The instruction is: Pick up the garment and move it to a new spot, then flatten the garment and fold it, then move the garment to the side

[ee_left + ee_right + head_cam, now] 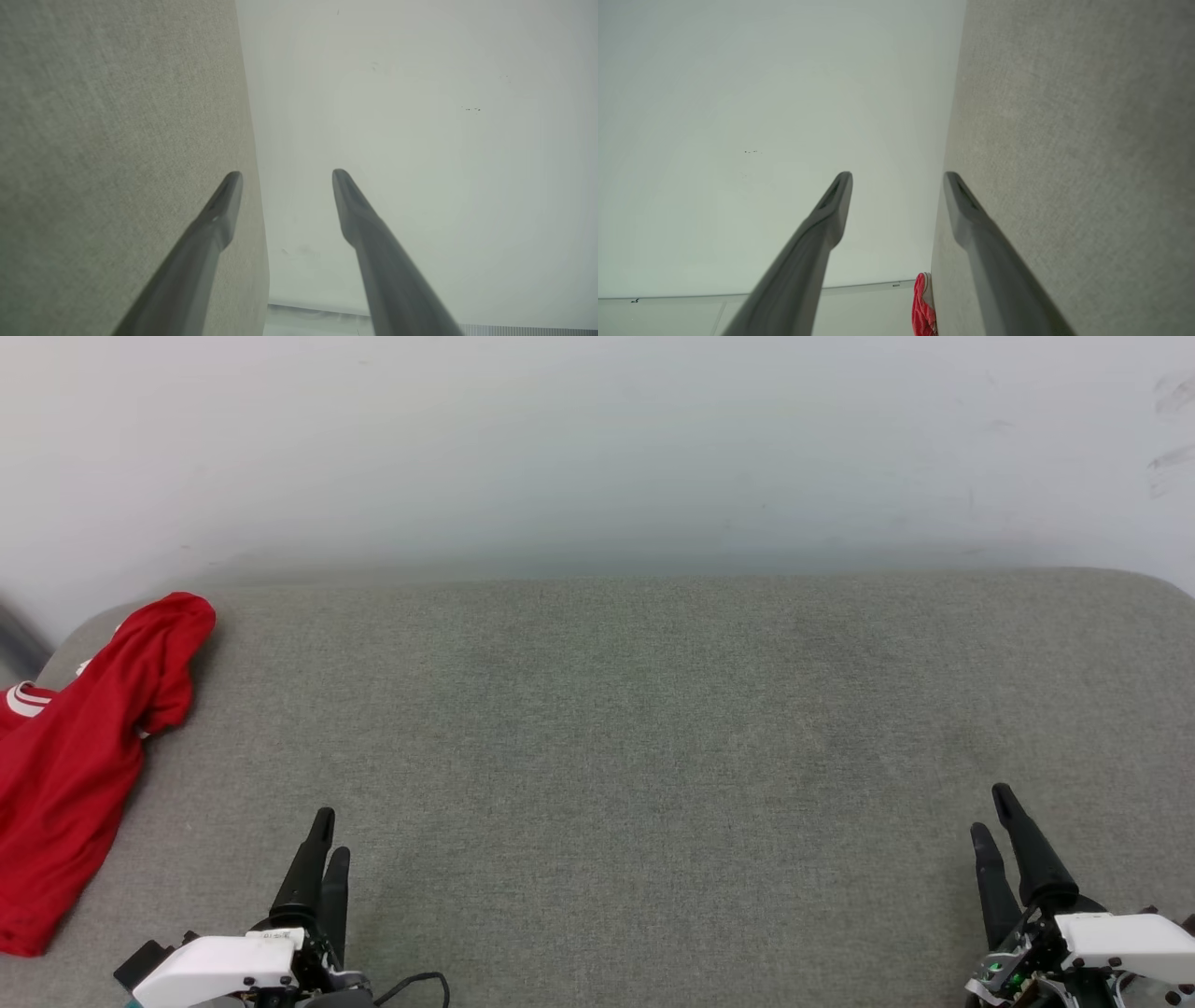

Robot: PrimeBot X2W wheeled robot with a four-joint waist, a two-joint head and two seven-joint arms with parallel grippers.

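The left gripper (332, 832) sits over the near left part of the grey cushion (653, 756), its two dark fingers pointing toward the cushion's far edge. From the head they look almost overlapped, but the left wrist view shows them plainly apart with nothing between them. The right gripper (990, 808) is over the cushion's near right corner, and its fingers also stand apart and empty, with a gap visible from both the head and its own wrist. Neither gripper touches any cloth.

The garment (75, 756), bright red, lies crumpled along the cushion's left edge. It runs from the far left corner down toward the near side and passes out of the head view there. A bit of white-and-red striped trim shows at its outer side. It is off to the left of the left gripper, apart from it, with bare cushion between them. From the right gripper it is the whole width of the cushion away. In the right wrist view a small red-and-white bunch of it shows at the cushion's distant end.

The cushion is a flat expanse of grey woven fabric with rounded far corners. Behind its far edge rises a plain pale wall (597, 448) with a few faint scuffs. A strip of another pale wall (691, 317) shows beside the cushion in the right wrist view.
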